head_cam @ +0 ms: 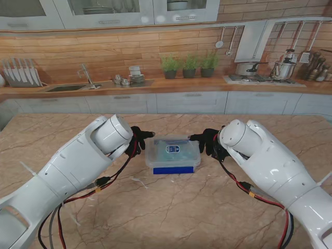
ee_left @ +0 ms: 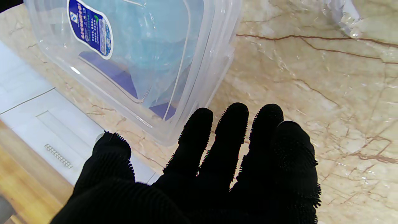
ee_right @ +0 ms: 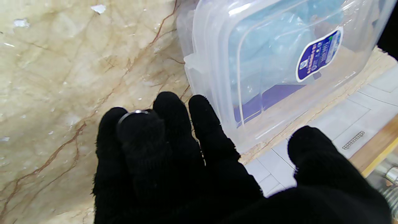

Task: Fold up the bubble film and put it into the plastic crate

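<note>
— While the left hand (head_cam: 136, 141) hovers just left of the plastic crate (head_cam: 173, 154), is it holding anything?
— No; its fingers (ee_left: 230, 130) are spread and empty.
— And the bubble film (ee_left: 155, 40)?
— Pale blue, inside the lidded crate. The blue oval label (head_cam: 173, 149) has print too small to read.
— The right hand (head_cam: 208, 141)?
— Just right of the crate, fingers apart, gripping nothing.

The marble table (head_cam: 171, 207) is beige with brown veins. Behind it runs a wooden counter (head_cam: 171, 85) with a sink (head_cam: 65, 88) and tap (head_cam: 85, 75), a knife rack (head_cam: 21, 72), stacked dishes (head_cam: 136, 75), three potted plants (head_cam: 189, 66) and a stove (head_cam: 259, 79) with pots (head_cam: 248, 68). Utensils (head_cam: 295, 36) hang on the brick wall (head_cam: 78, 49)
</note>
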